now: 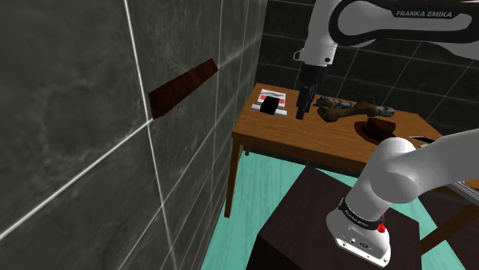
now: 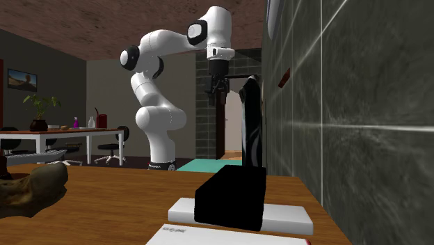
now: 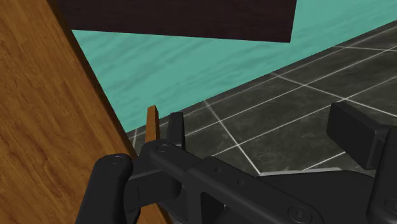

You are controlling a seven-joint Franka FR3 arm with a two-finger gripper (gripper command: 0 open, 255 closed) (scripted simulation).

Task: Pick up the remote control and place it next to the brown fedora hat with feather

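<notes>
The black remote control (image 2: 252, 125) lies flat on a white book on the brown wooden worktop (image 1: 307, 142). In the second exterior view it is the black rectangular block (image 2: 233, 198) that rests on the flat white book (image 2: 243, 212). In the shoulder view the remote control (image 1: 302, 104) is the black block (image 1: 270, 108) to the left of the gripper and a knobbly brown piece like driftwood (image 1: 341, 109).

The brown fedora hat (image 1: 380, 129) sits further along the worktop towards the shoulder view's right. It lies beyond the driftwood-like piece and well apart from the remote control.

The all-black gripper (image 2: 217, 92) hangs from the white arm and points down, holding nothing. In the second exterior view it is plainly clear of the remote control, above it in that view and further from the camera. In the shoulder view the gripper (image 1: 307, 98) is to the right of the remote control.

In the wrist view the fingers (image 3: 353, 130) are spread, with dark wall tiles showing in the gap. The wood-grained edge of the worktop (image 3: 44, 127) runs alongside them, with teal floor beyond.
</notes>
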